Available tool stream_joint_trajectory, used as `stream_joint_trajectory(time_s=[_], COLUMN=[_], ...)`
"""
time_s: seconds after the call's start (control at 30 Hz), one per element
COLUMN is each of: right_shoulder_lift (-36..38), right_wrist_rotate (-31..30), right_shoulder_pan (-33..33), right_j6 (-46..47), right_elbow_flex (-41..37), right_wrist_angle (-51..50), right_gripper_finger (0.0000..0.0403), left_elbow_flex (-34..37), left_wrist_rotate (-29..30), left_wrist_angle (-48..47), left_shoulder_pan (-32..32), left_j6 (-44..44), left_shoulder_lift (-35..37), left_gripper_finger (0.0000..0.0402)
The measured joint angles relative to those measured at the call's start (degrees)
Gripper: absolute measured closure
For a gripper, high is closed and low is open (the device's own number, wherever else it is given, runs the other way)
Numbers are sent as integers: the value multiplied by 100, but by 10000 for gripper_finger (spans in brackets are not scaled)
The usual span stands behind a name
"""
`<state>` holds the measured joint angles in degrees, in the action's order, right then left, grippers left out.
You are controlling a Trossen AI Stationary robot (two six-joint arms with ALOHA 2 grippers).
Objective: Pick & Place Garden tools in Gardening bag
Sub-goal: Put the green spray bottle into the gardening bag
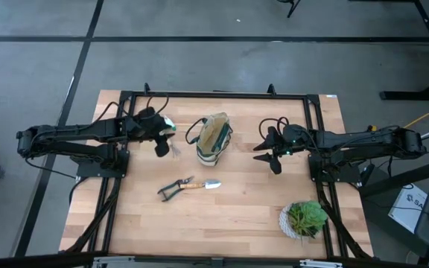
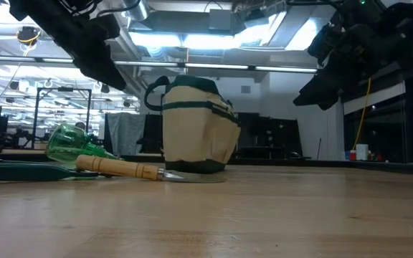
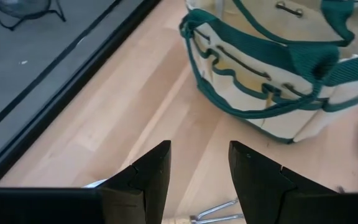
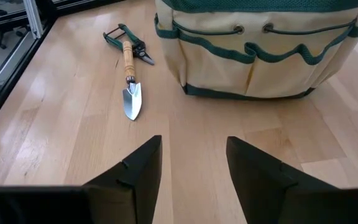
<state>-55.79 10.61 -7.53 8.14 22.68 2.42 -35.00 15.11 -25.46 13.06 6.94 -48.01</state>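
The cream gardening bag (image 1: 213,139) with green trim stands upright at the table's middle. It also shows in the low view (image 2: 198,129) and in both wrist views (image 3: 272,68) (image 4: 260,50). The wooden-handled trowel (image 1: 202,184) (image 4: 130,78) and the shears (image 1: 173,189) (image 4: 124,36) lie on the table, nearer than the bag. A bright green item (image 1: 169,126) (image 2: 70,143) lies on its side left of the bag. My left gripper (image 1: 161,147) (image 3: 199,165) hovers open and empty left of the bag. My right gripper (image 1: 268,156) (image 4: 192,163) hovers open and empty right of the bag.
A leafy plant in a white pot (image 1: 304,219) stands near the table's near right corner. A dark frame (image 1: 214,94) runs around the wooden table top. Bare wood lies between the bag and each gripper.
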Motion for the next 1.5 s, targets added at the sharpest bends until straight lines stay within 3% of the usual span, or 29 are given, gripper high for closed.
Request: stream_joint_trajectory(time_s=[0.3, 0.87, 1.23, 1.5], right_shoulder_lift=[0, 0, 0, 0], right_wrist_rotate=[0, 2, 2, 0], right_shoulder_pan=[0, 0, 0, 0], right_j6=[0, 0, 0, 0], right_elbow_flex=[2, 2, 2, 2], right_wrist_angle=[0, 0, 0, 0], right_gripper_finger=[222, 222, 221, 221], left_elbow_flex=[-2, -814, -1454, -1484], left_wrist_rotate=[440, 641, 648, 674], left_wrist_angle=[-56, -1377, -1716, -1992], left_shoulder_pan=[126, 1326, 1891, 1946], left_j6=[262, 354, 146, 33], left_shoulder_lift=[-179, -2194, -2754, -3141], left_gripper_finger=[245, 245, 245, 245])
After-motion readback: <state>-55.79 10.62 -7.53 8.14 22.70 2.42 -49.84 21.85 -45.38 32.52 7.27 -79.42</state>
